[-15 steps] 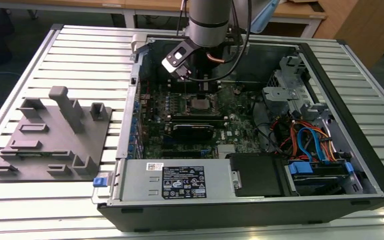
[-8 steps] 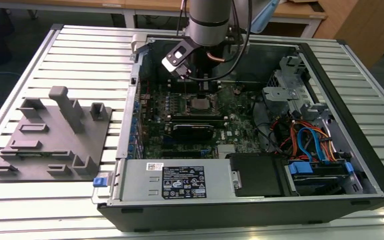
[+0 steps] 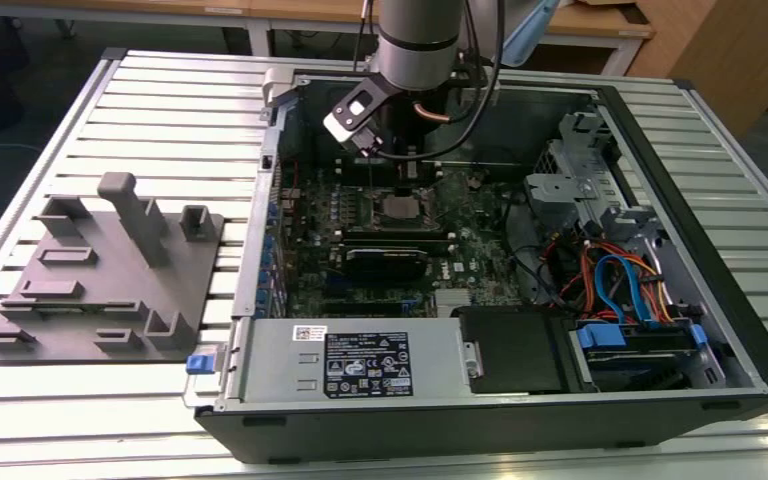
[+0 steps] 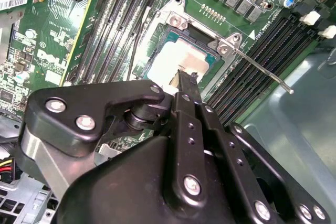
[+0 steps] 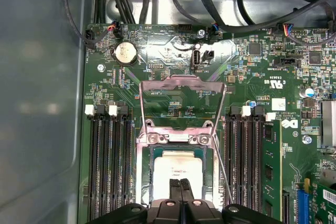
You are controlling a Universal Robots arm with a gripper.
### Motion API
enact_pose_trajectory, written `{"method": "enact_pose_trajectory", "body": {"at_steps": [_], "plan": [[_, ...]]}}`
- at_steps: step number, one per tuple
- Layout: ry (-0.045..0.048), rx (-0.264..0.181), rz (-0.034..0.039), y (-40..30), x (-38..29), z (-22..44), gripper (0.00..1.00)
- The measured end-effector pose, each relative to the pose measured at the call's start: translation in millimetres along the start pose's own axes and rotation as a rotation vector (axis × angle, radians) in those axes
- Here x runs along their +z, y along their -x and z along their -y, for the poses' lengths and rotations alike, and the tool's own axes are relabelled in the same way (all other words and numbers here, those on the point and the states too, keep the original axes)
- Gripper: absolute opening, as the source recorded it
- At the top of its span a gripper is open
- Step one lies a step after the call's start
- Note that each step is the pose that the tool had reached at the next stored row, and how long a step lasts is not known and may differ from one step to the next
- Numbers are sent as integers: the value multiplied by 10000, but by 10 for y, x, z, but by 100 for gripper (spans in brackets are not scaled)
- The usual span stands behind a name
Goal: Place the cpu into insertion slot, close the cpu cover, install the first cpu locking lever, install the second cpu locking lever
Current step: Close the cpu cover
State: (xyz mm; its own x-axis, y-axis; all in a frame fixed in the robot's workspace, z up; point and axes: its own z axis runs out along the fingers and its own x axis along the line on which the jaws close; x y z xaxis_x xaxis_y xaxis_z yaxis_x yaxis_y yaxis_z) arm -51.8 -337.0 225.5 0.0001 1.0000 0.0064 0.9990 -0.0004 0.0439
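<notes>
- The slatted metal table [image 3: 157, 100] carries everything. On it, off to the exterior view's left of the tool, sits a grey fixture block [image 3: 104, 290].
- The open computer case [image 3: 491, 430] lies on its side around the tool, and its near wall hides the lower edge of what is inside.
- The arm [image 3: 418, 30] comes down into the case. Its upper part is cut off by the frame edge, and in the exterior view its wrist covers most of the tool.
- The green motherboard [image 5: 262, 93] lies directly beneath the tool.
- I read the gripper [image 5: 181, 182] as fully closed. Its two dark fingers lie side by side with only a seam between them and nothing clamped.
- Black memory slots [image 5: 107, 166] run on either side of the fingers.
- The cpu cover [image 5: 181, 81] is swung open, standing just beyond the fingertips.
- The insertion slot [image 5: 143, 177] sits under the tool, and the gripper's body cuts off its near edge.
- The cpu [image 5: 181, 166] lies in that slot, right under the fingertips. I cannot tell whether they touch it. Glare washes out its top in the second wrist view [image 4: 168, 61].
- A thin locking lever [image 4: 262, 69] sticks out unlatched beside the fingers, its base hidden.
</notes>
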Motion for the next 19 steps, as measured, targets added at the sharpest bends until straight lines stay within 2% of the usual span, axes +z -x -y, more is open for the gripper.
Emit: {"method": "enact_pose_trajectory", "body": {"at_steps": [9,19], "plan": [[-2,0,3,0,-18,-1,10],[-2,0,2,0,-67,-3,10]]}}
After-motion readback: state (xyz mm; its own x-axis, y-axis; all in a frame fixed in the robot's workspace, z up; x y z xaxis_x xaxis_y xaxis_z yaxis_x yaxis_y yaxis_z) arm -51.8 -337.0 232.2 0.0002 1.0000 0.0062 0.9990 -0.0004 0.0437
